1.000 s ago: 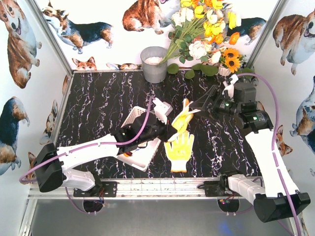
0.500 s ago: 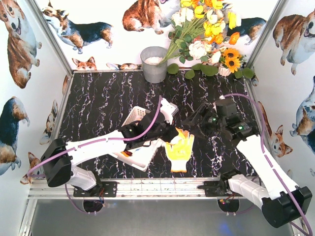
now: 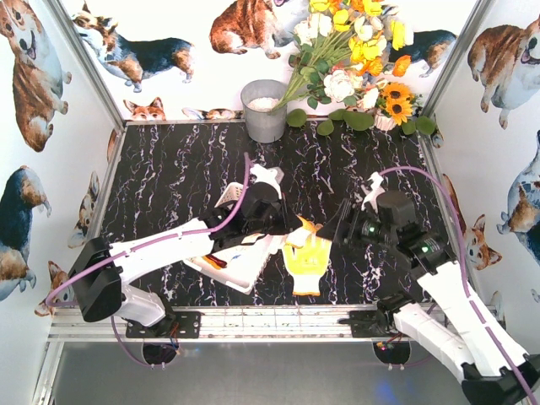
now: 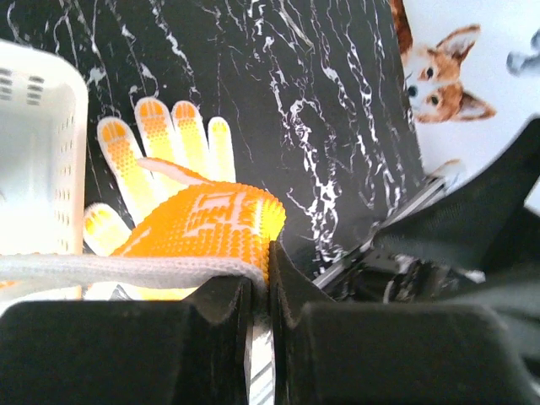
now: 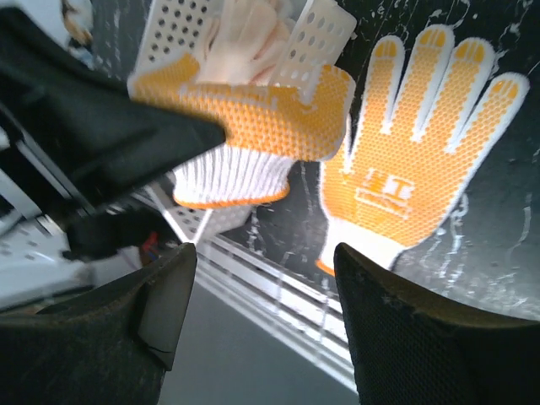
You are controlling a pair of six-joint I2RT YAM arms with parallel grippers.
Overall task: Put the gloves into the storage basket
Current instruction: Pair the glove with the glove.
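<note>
My left gripper is shut on the edge of an orange-dotted knit glove, held well above the table beside the basket. In the top view this gripper and its glove hang at the right rim of the white lattice storage basket, which my left arm partly covers. A second glove lies flat, palm up, on the black marble table; the wrist views show it too. A cream glove seems to lie inside the basket. My right gripper is open and empty, right of the held glove.
A grey metal bucket and a bunch of flowers stand at the back of the table. An aluminium rail runs along the near edge. Corgi-print walls close in both sides.
My right arm has swung from the back right toward the front and lower, staying open. The left gripper has kept the glove about where it was beside the basket.
</note>
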